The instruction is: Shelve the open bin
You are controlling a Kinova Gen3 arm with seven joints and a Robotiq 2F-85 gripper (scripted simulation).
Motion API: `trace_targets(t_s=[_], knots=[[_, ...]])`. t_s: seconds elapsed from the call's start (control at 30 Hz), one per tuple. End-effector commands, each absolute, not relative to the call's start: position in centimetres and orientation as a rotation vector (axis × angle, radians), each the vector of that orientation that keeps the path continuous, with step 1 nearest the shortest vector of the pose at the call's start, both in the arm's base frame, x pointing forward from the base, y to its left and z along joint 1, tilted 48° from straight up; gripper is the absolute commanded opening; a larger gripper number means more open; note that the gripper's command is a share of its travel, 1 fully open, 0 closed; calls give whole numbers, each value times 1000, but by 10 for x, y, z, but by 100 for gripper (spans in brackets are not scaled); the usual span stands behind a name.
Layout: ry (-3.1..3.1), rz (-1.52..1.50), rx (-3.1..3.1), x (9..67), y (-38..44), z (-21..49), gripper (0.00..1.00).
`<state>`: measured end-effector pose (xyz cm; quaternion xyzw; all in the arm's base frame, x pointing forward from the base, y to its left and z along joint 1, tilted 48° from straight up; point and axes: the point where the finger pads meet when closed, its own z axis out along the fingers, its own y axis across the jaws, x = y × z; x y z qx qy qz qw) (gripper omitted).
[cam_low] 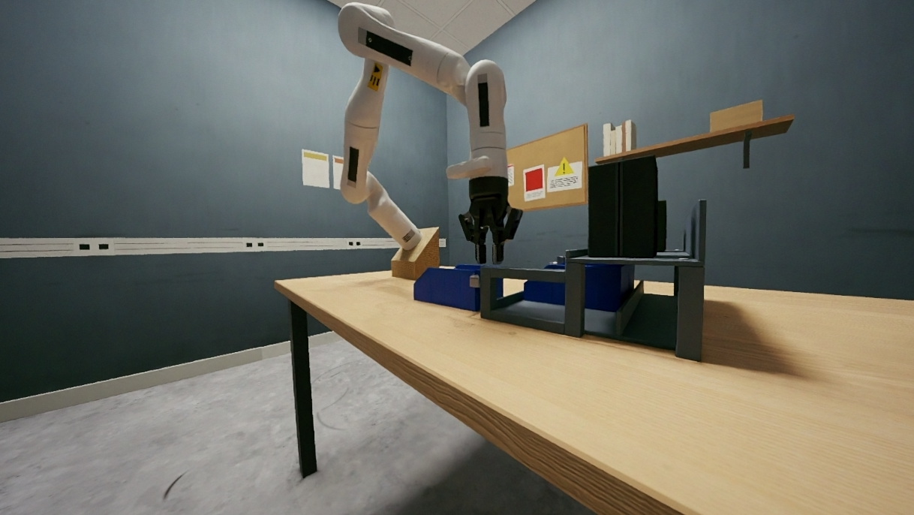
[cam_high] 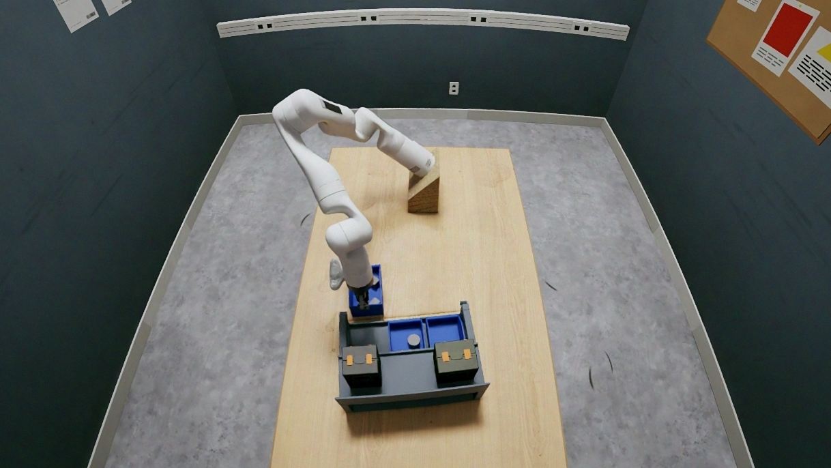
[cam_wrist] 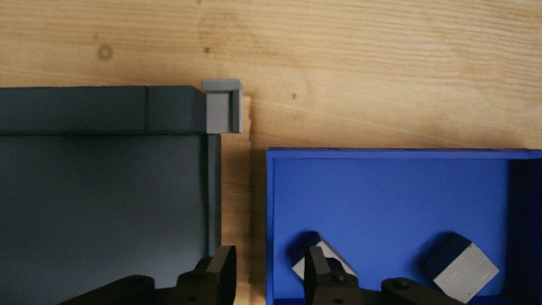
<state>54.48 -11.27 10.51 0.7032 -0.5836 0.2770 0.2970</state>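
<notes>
The open blue bin (cam_high: 381,290) (cam_low: 447,287) (cam_wrist: 392,192) rests on the table, one end wall facing the grey shelf (cam_high: 406,372) (cam_low: 573,294) (cam_wrist: 71,107). Two grey blocks show in it, one block (cam_wrist: 465,272) farther from the shelf and one block (cam_wrist: 327,251) nearer, partly behind a finger. My gripper (cam_high: 364,305) (cam_low: 489,259) (cam_wrist: 270,267) is partly open and empty, pointing down just above the bin's shelf-side wall, a finger to each side of it as seen from above. The gap (cam_high: 367,334) (cam_wrist: 102,201) is at the row's left end, beside the middle bin (cam_high: 401,334), which holds a grey cylinder (cam_high: 413,341), and the right bin (cam_high: 445,327).
Two dark cases, the left case (cam_high: 361,372) and the right case (cam_high: 456,360), stand on the upper board. A grey clip (cam_low: 474,281) (cam_wrist: 218,111) sits at the shelf's front corner by the gap. A narrow strip of table (cam_wrist: 236,178) separates the bin from the shelf.
</notes>
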Motion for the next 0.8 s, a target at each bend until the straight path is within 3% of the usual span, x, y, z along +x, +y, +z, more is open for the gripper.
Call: trace_targets(t_s=[0.0,0.77], knots=[[-1551,739,1871,546,-116,102,39],[-1551,739,1871,546,-125,94,39]])
